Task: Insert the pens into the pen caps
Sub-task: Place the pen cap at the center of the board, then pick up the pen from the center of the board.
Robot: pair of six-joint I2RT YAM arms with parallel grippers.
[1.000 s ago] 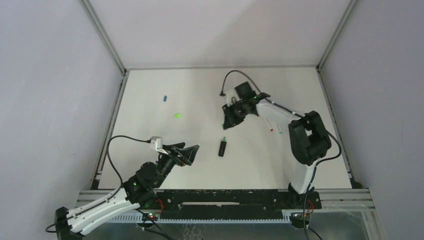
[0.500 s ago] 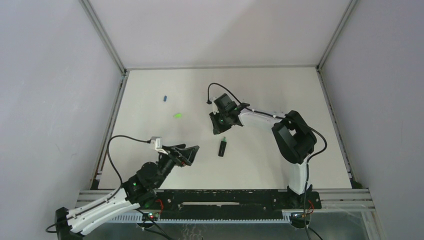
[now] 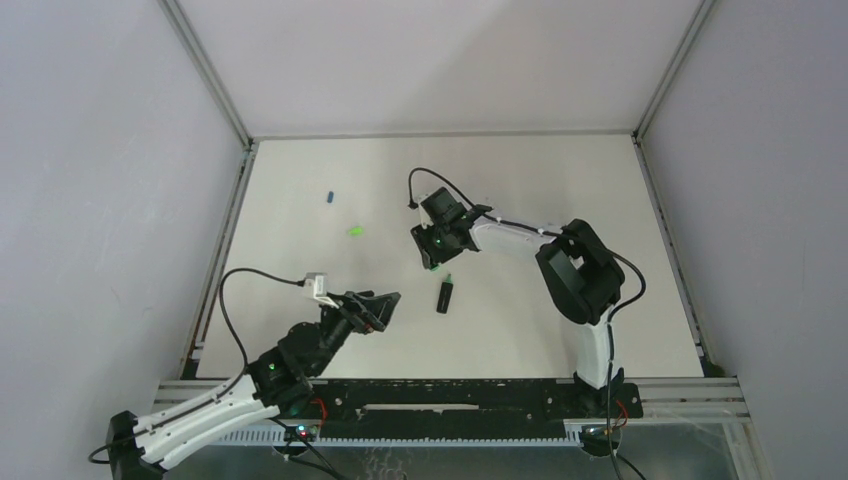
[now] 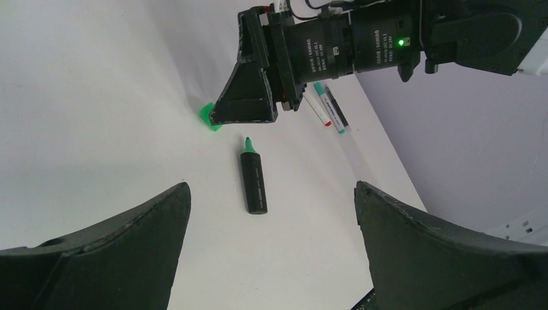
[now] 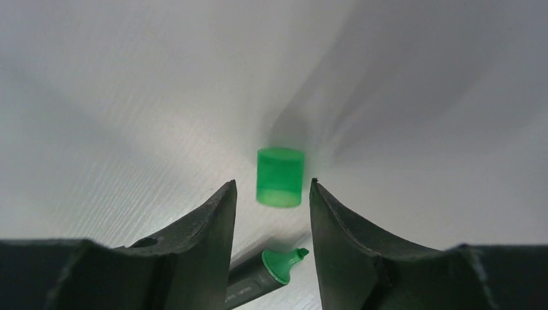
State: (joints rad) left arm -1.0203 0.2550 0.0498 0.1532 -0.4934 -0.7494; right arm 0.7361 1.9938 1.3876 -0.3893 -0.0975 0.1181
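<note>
Step in hand, by the look of it: setting down and letting go of the dark green cap with the right pincer; fingers parted and pinching nothing, tips low over the surface, cap sitting just beyond the gap between them; black marker lying just near of it, bare green tip toward the cap, not touching; left pincer spread wide and empty, raised at the near left, well apart from the work; to do it well, open the fingers fully and lift away, leaving the cap on the table — small, light and smooth, so likely to tip or squirt away if caught on an edge; steer clear of the marker tip on the way up; elsewhere, blue cap and bright green cap off to the far left; two thin pens — red- and teal-ended — side by side past the right pincer
</note>
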